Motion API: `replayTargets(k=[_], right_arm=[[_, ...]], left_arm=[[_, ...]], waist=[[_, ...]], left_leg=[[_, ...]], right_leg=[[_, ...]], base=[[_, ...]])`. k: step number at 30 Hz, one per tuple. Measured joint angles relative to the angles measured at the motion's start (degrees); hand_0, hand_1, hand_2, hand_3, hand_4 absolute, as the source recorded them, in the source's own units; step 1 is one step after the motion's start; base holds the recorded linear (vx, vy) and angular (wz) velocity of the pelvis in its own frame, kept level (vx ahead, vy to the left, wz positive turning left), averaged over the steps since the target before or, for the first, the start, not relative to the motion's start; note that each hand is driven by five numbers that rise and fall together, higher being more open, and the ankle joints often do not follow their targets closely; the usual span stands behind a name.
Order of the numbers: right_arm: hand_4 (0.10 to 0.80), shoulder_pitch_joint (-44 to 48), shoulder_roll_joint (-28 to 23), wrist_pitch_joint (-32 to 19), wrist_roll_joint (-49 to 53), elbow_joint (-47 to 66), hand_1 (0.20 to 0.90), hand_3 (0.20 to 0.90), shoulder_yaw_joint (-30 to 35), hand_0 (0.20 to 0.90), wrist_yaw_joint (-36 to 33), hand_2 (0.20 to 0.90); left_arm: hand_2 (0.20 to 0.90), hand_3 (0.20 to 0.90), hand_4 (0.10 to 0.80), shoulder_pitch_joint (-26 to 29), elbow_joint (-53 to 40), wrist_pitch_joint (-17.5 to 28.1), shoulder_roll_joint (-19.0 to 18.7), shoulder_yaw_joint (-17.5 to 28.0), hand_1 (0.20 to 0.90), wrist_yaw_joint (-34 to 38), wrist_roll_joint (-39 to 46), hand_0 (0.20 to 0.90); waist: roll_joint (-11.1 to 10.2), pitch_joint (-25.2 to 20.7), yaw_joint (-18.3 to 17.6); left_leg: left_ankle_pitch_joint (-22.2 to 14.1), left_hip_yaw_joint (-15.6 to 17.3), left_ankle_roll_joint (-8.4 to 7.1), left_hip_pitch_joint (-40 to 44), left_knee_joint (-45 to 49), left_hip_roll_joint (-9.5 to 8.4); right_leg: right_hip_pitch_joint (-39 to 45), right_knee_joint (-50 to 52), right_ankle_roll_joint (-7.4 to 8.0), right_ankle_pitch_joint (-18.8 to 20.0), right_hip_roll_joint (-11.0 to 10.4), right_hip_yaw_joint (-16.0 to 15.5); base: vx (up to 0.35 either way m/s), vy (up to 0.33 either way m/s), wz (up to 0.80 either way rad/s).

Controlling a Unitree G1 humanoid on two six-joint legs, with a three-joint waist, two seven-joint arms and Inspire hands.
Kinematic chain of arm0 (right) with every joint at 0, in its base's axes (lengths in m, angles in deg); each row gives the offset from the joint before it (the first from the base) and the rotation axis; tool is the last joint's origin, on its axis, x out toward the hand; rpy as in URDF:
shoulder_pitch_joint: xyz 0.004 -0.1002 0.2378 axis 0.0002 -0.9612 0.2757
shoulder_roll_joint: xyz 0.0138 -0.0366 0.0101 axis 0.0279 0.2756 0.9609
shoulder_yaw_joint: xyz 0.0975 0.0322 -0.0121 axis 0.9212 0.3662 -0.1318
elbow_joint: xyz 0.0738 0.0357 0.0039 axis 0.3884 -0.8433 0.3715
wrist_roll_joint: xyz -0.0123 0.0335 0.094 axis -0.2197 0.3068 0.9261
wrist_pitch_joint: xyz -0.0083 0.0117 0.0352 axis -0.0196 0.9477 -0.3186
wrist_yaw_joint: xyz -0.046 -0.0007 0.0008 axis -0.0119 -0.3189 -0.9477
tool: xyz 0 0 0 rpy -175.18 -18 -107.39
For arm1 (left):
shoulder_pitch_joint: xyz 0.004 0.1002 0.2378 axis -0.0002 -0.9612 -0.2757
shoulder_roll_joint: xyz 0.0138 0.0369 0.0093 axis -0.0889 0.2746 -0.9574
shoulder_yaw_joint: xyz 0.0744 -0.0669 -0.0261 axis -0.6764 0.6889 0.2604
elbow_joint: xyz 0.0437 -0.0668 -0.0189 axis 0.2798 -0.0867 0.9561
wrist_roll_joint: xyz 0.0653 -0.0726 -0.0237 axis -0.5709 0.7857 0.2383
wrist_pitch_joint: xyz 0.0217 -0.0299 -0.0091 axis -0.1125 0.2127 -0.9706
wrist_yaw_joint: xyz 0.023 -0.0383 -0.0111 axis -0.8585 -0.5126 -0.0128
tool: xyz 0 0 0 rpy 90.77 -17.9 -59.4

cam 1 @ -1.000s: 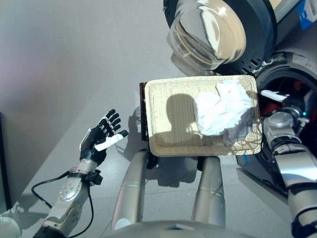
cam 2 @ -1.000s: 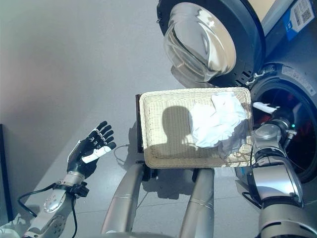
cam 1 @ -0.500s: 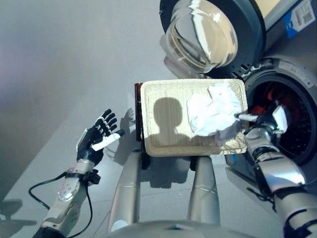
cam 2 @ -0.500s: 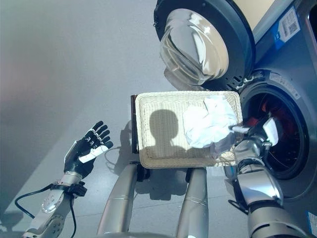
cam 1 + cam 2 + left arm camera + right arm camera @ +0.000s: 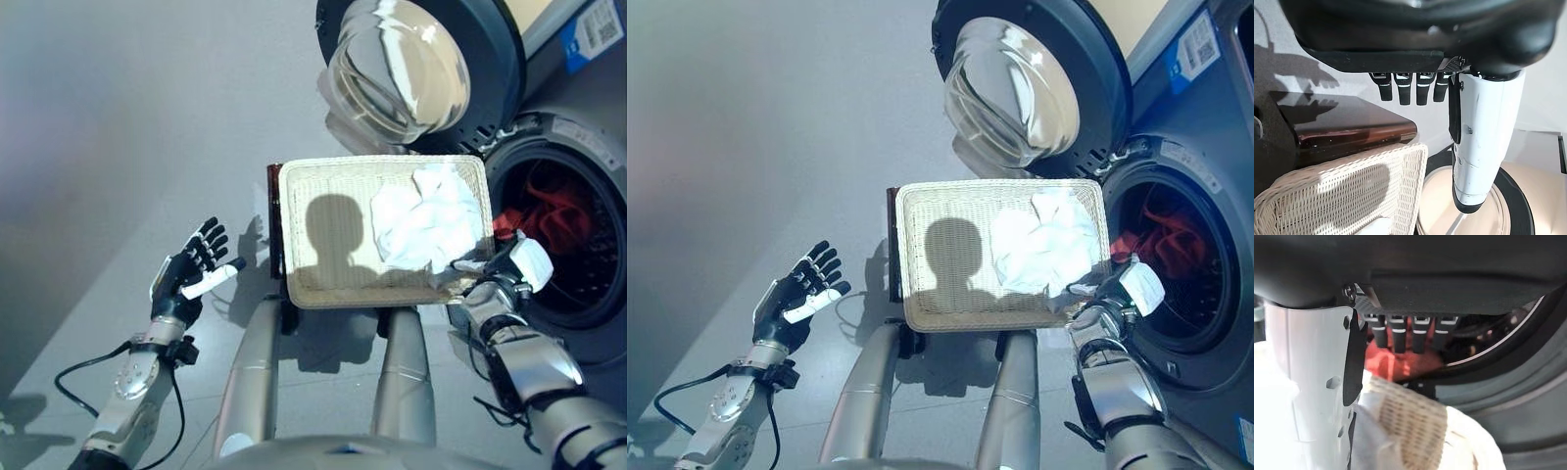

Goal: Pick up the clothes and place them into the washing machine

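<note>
A rectangular cream wicker basket (image 5: 333, 245) sits at the centre of the head views on a dark brown glossy stand (image 5: 1347, 129). A crumpled white garment (image 5: 426, 220) lies in the basket's right half, reaching its right rim.

The right hand (image 5: 509, 269) is at the basket's lower right corner, between the basket and the machine's opening. Its white-covered thumb (image 5: 1308, 382) lies against the white cloth where it drapes over the wicker rim; its fingers (image 5: 1400, 335) extend straight, gripping nothing.

The grey front-loading washing machine (image 5: 1205, 147) occupies the right side of the frame. Its round glass door (image 5: 407, 64) stands swung open at upper centre. Red clothing (image 5: 1161, 240) lies inside the dark drum (image 5: 1195, 294).

The left hand (image 5: 191, 269) is held at lower left of the head views, well apart from the basket, above the grey floor (image 5: 118, 147). Its fingers are spread and straight, empty.
</note>
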Motion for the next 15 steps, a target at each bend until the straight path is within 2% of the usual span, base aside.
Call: replayTargets(k=[5, 15], right_arm=[[0.800, 2.5, -4.3, 0.1, 1.4, -2.5, 0.900, 0.900, 0.1, 0.900, 0.1, 0.900], [0.800, 3.8, -8.0, 0.2, 2.7, -4.0, 0.900, 0.900, 0.1, 0.900, 0.1, 0.900]], left_arm=[[0.900, 0.900, 0.800, 0.0, -0.2, -0.1, -0.4, 0.7, 0.900, -0.7, 0.0, 0.900], [0.900, 0.900, 0.800, 0.0, -0.2, -0.1, -0.5, 1.3, 0.900, -1.1, 0.0, 0.900]], waist=[[0.6, 0.4, 0.9], [1.1, 0.6, 1.3]], left_leg=[[0.0, 0.1, 0.32, -0.8, 0.2, -0.14], [0.0, 0.2, 0.36, -0.7, 0.1, -0.24]], right_leg=[[-0.9, 0.2, -0.04, 0.0, -0.2, 0.0], [-0.8, 0.3, -0.12, -0.1, -0.4, 0.0]], base=[[0.000, 0.000, 0.00], [0.000, 0.000, 0.00]])
